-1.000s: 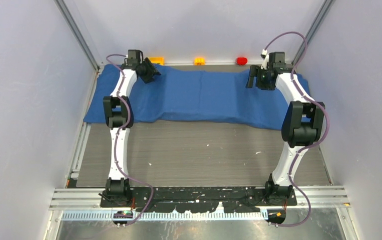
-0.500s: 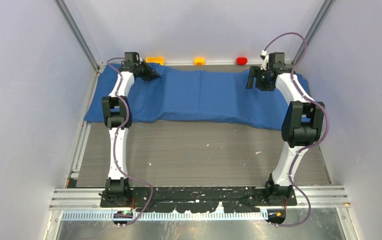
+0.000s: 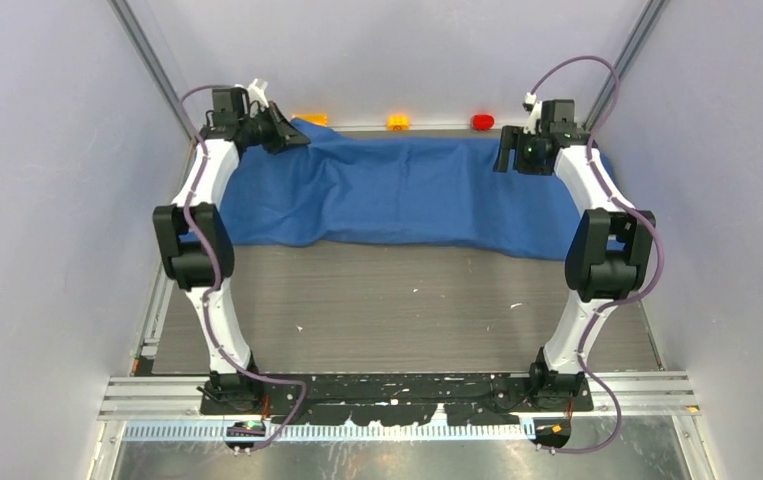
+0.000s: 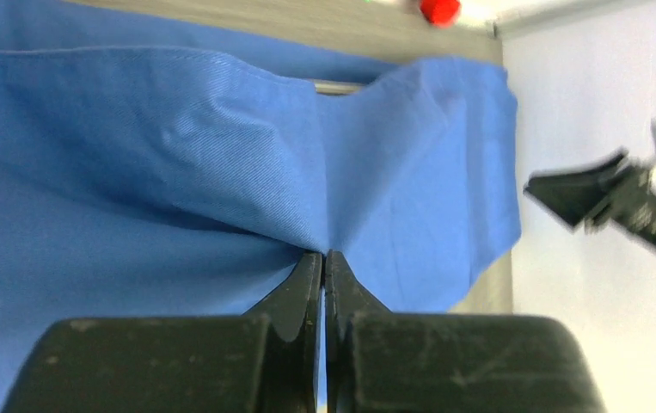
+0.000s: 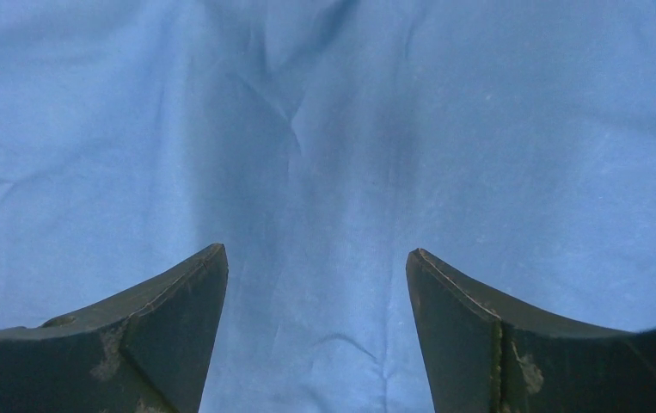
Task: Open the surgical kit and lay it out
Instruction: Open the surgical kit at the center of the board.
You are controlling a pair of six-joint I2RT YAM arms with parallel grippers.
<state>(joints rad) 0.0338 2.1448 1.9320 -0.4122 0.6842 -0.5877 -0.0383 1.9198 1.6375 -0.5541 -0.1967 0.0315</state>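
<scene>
The large blue cloth wrap of the surgical kit lies across the far half of the table. My left gripper is shut on the wrap's far left edge and holds it lifted; in the left wrist view the closed fingertips pinch a fold of the blue cloth. My right gripper hovers open over the wrap's right end; in the right wrist view it is spread wide above flat blue cloth. The mesh tray, pan, scissors, forceps and packets are hidden.
Small orange, yellow and red blocks sit along the far wall. The red block also shows in the left wrist view. Purple side walls stand close on both sides. Bare grey tabletop lies in front of the wrap.
My left arm has swung left and back, pulling the wrap's far left edge up. The right gripper has barely moved.
</scene>
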